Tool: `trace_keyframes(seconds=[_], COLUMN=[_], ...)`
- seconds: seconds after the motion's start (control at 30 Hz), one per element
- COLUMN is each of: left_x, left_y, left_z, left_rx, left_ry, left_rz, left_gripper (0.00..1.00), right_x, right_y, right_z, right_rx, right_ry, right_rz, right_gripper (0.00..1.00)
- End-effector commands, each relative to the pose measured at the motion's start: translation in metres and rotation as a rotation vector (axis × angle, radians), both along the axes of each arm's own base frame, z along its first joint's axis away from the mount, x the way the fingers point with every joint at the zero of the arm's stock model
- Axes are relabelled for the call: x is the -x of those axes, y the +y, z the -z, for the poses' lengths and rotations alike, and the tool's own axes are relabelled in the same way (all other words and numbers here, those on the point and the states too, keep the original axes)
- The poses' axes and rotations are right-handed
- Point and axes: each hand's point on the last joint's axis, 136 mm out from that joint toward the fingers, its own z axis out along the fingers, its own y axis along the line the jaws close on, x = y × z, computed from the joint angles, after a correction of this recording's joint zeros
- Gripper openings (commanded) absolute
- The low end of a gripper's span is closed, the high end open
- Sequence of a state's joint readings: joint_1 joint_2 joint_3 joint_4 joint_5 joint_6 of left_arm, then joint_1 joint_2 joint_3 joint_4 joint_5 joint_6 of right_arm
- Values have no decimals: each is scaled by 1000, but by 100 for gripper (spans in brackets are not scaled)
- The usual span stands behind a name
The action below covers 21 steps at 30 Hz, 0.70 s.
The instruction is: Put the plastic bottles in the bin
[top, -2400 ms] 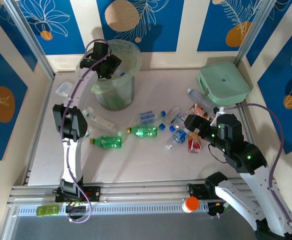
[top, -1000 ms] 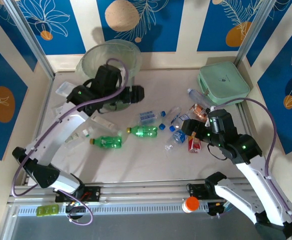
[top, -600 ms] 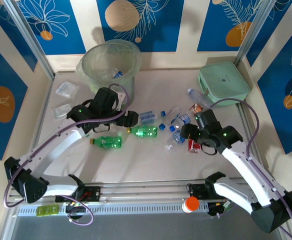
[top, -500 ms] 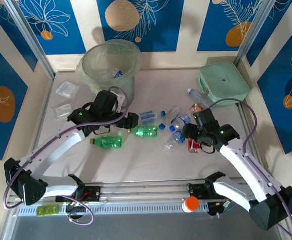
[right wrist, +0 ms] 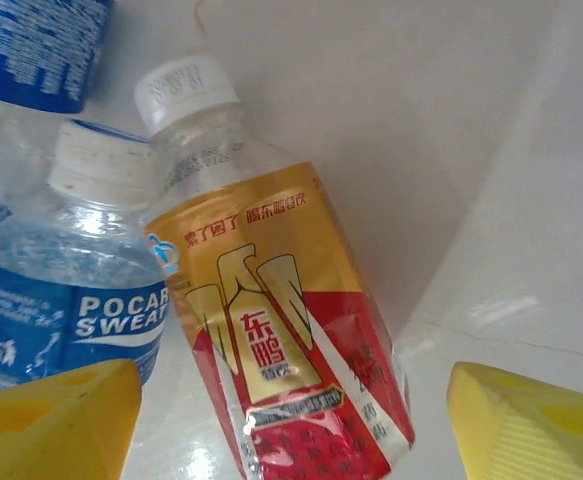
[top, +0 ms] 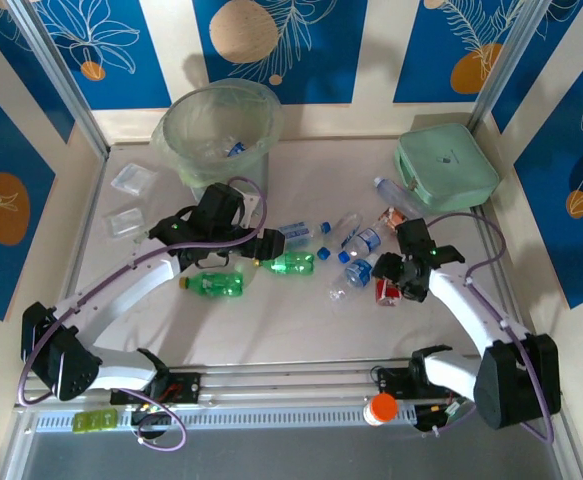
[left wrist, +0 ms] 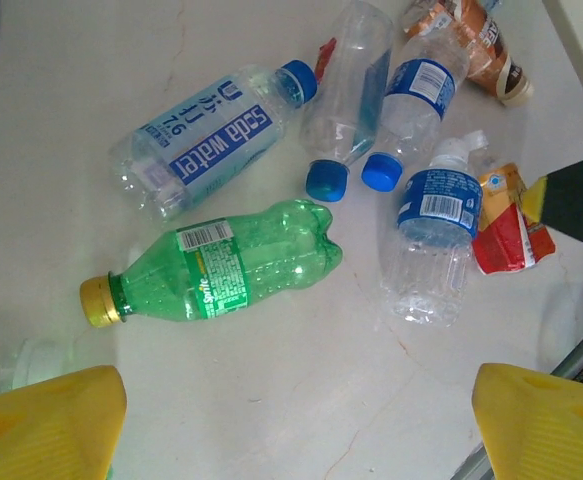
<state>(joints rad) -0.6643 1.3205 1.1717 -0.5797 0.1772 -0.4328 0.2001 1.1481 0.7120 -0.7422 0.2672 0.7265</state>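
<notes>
Seen from above, the bin point(top: 261, 102) stands at the far left of the table point(top: 311, 330), and a blue-cap bottle point(top: 233, 150) lies inside it. The left gripper point(top: 271, 243) hangs low over the middle of the table, near a green bottle point(top: 293, 262) and a soda bottle point(top: 296, 233). A second green bottle point(top: 213, 284) lies more to the near left. The other bottles lie in a loose group right of the middle, and the right gripper point(top: 396, 275) is low over a red bottle point(top: 385, 291) at the near side of this group. A mint case point(top: 446, 165) sits in the far right corner, and clear packets point(top: 134, 178) lie left of the bin. In the left wrist view, the left gripper point(left wrist: 291, 430) is spread wide and holds nothing; its yellow fingers point(left wrist: 41, 425) stand at the two bottom corners. Beyond them the green bottle point(left wrist: 221, 265) lies on its side, yellow cap to the left, with the soda bottle point(left wrist: 206, 140) just beside it. Clear bottles point(left wrist: 351, 90) with blue caps lie further right, then a Pocari bottle point(left wrist: 436, 235) just beside the red bottle point(left wrist: 506, 225). In the right wrist view, the right gripper point(right wrist: 291, 420) is also spread apart and grips nothing. Its fingers point(right wrist: 531, 415) stand one on each side of the red bottle point(right wrist: 271, 330), with a gap on both sides. This bottle has a white cap, and the Pocari bottle point(right wrist: 81, 300) lies close against it.
</notes>
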Motion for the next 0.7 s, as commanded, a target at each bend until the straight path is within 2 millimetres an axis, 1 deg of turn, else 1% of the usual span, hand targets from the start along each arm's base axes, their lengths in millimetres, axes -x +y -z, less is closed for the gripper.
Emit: trace_keyframes(seconds=[0.0, 0.07, 0.13, 0.23, 0.3, 0.53, 0.6, 0.67], left_x=[6, 7, 7, 7, 8, 8, 8, 7], left_y=[-5, -6, -6, -5, -5, -4, -3, -3], left_z=[-8, -9, -10, -11, -12, -13, -12, -12], left_rx=[46, 50, 54, 52, 54, 52, 46, 45], left_ry=[-1, 1, 0, -4, -7, -12, -13, -14], left_rz=[22, 24, 25, 24, 26, 26, 23, 20], left_gripper=[89, 89, 89, 89, 89, 89, 89, 90], right_x=[-5, -4, -4, -5, -7, -9, -11, -11], right_y=[11, 8, 6, 8, 9, 14, 15, 14], right_z=[9, 15, 20, 24, 25, 35, 34, 32], right_rx=[-36, -9, 6, 8, 9, 24, 30, 36], right_ry=[22, 46, 61, 67, 71, 136, 134, 126], right_rz=[-48, -45, -52, -64, -72, -99, -102, -100], right_gripper=[84, 84, 82, 71, 67, 66, 57, 51])
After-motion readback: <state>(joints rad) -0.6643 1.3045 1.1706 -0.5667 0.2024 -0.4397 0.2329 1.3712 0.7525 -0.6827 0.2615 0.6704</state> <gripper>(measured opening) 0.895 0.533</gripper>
